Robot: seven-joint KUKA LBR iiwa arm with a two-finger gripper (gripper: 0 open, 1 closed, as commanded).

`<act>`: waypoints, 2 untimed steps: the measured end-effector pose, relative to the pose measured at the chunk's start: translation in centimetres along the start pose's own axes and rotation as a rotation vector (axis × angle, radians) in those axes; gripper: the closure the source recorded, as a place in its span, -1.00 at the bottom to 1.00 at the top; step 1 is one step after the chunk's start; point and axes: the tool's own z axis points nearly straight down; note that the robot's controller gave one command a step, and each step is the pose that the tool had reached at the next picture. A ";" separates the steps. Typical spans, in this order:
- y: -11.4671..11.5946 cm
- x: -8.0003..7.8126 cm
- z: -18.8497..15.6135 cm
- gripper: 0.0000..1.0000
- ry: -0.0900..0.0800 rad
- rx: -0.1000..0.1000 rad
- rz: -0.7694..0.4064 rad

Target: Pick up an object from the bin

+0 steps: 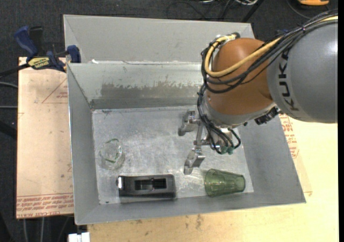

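Green and see-through, the cup (224, 183) lay on its side near the bin's front wall, right of the middle, its wider end turned to the left. Just up and left of that end hung the gripper (191, 143), its two fingers (193, 161) spread wide with nothing between them but bare grey floor. The lower finger's tip stood near the cup's rim, apart from it; whether it touched the floor I could not tell. Left of the cup, along the same front wall, lay a black block (146, 186), long and flat with a recessed top. Further left and a little further back sat a small clear glass (111, 153). The bin (161, 79) had sloping grey metal walls and a scuffed floor. Above the gripper the arm (309, 74) came in from the right, its wrist under an orange cover (236, 79) looped with cables.
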 end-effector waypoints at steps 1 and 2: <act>0.0 -0.2 -0.4 -1.00 -0.008 -0.001 0.002; 1.1 0.3 2.2 -1.00 -0.014 0.000 -0.076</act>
